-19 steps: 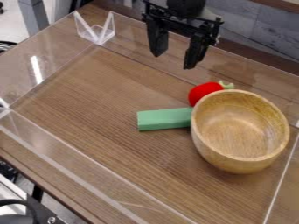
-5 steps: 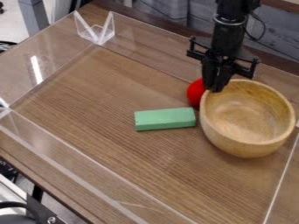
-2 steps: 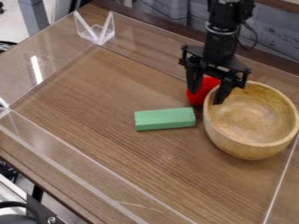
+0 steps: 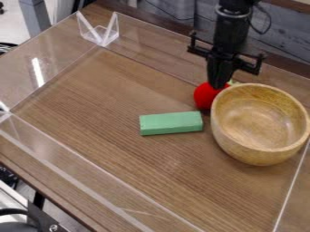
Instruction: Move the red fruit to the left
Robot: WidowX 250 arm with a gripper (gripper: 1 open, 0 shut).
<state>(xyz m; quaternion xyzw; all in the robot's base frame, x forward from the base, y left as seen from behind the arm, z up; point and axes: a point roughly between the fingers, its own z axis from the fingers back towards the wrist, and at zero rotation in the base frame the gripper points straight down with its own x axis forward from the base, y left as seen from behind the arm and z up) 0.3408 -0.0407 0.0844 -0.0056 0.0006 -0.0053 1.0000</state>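
Near the table's far right edge, the gripper (image 4: 219,82) points straight down, fingers together, tips at the fruit (image 4: 208,95). Whether they pinch it cannot be told. Bowl (image 4: 256,122) touches the fruit's right; the left lies open.

One black arm comes down from the top edge of the view, right of centre, and hangs close to upright. Its wrist is a dark cylinder, and a short black crossbar juts out to either side just below it. The gripper (image 4: 220,80) points straight down from there. Its two fingers (image 4: 222,72) are pressed together into one narrow dark stem, with no gap showing between them, so the jaws are closed. The tip narrows to a point in the upper half of the frame. Whether anything is pinched at the very tip cannot be told from this angle. Only this single arm is in view.
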